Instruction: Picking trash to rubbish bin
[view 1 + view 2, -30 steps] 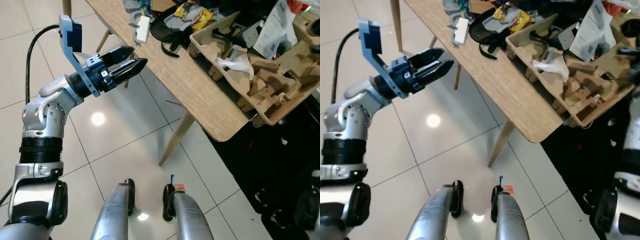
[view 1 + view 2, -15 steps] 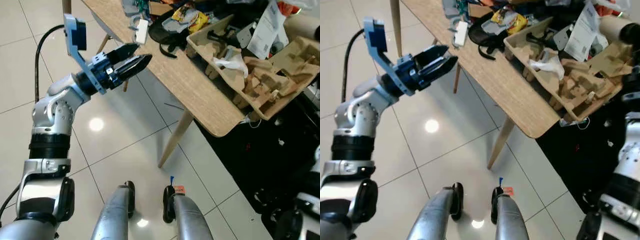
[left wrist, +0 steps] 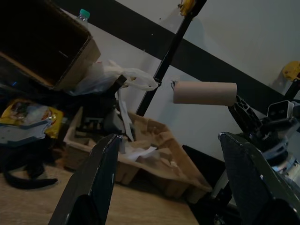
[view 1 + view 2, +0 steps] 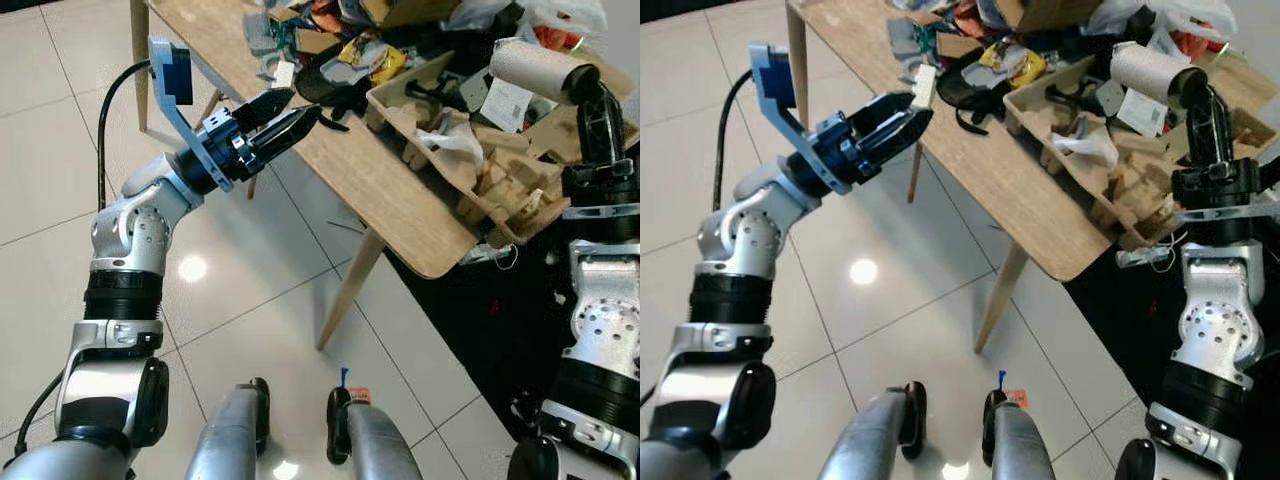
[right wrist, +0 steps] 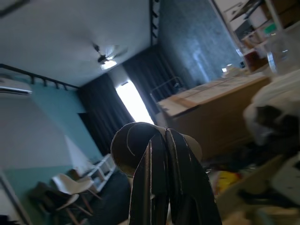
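My right gripper (image 4: 583, 78) is raised above the table's near right end, shut on a pale cardboard tube (image 4: 536, 66) that lies crosswise in its fingers (image 5: 165, 187). The left wrist view shows the same tube (image 3: 205, 93) held in the air. My left gripper (image 4: 297, 105) is open and empty, level with the table's long edge, pointing at the clutter. On the wooden table (image 4: 385, 185) lie a yellow snack packet (image 4: 374, 62), a crumpled white paper (image 4: 452, 130) in a brown pulp tray (image 4: 505, 180), and other litter. No bin can be made out.
A black strap (image 4: 335, 90) and a white block (image 4: 924, 82) lie near the table edge by the left gripper. A cardboard box (image 4: 1040, 10) stands at the back. Table legs (image 4: 345, 290) stand on pale tiles; a dark floor area (image 4: 470, 330) lies right.
The right arm has swung in from the right edge and lifted the tube over the table's end. The left gripper has moved up toward the table edge. The camera has shifted too.
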